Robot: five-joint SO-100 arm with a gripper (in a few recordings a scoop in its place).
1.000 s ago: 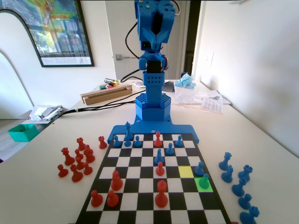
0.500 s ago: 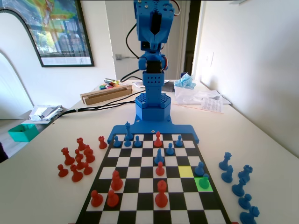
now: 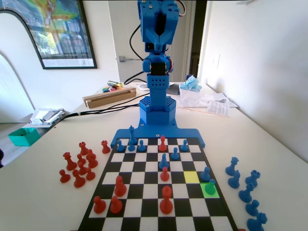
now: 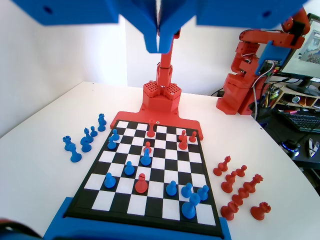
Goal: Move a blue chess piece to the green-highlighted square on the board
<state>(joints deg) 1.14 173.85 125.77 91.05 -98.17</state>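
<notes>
The robot arm [image 3: 157, 57] is built of bright blue plastic parts. Its hexagonal base housing [image 3: 157, 109] has perforated vent holes and joins a flat blue base plate [image 3: 159, 134] with visible screws. Black cables [image 3: 134, 43] run behind the upper section. The gripper [image 4: 159, 37] is blue.

I'm seeing the white table [image 3: 43, 192] carrying the board [image 3: 159, 190]. Captured red pieces [image 3: 79, 166] are sitting on the tabletop left of it in the fixed view, captured blue pieces [image 3: 245, 190] right. A cardboard box [image 3: 108, 96], cables and a green tray [image 3: 24, 136] are lying farther back.
</notes>
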